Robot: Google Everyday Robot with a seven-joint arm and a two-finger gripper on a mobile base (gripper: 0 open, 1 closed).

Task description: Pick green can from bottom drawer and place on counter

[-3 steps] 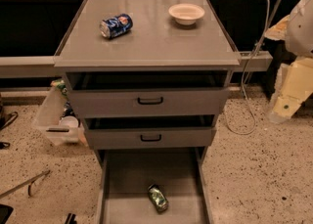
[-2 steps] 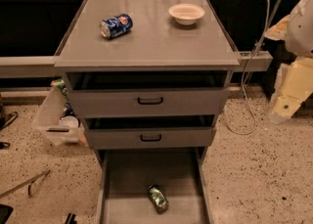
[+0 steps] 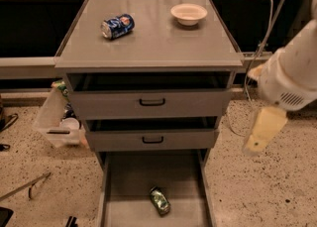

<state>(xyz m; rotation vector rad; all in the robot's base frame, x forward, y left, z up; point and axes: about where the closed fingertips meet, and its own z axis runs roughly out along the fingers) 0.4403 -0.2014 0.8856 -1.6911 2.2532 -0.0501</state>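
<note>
- Gripper hangs at the far right of the view, just off the cabinet's right side and about level w/ the two upper drawers. The white arm comes in above it from the right edge.
- It is fully open. We see nothing held in it.
- Green can lies on its side on the flat floor of the bottom drawer. It's near the middle, w/ its long axis roughly front-to-back and a bit slanted.
- Rel. to the gripper, the can sits lower and well to the left, inside the pulled-out drawer. The gripper is outside it, over the speckled floor. The two are well apart, no contact.
- Middle drawer and top drawer are each partly open, w/ black handles.
- Counter carries a blue can on its side toward the back left, and a pale bowl toward the back right. These are apart from each other.
- Clear plastic bin stands on the floor just left of the cabinet.
</note>
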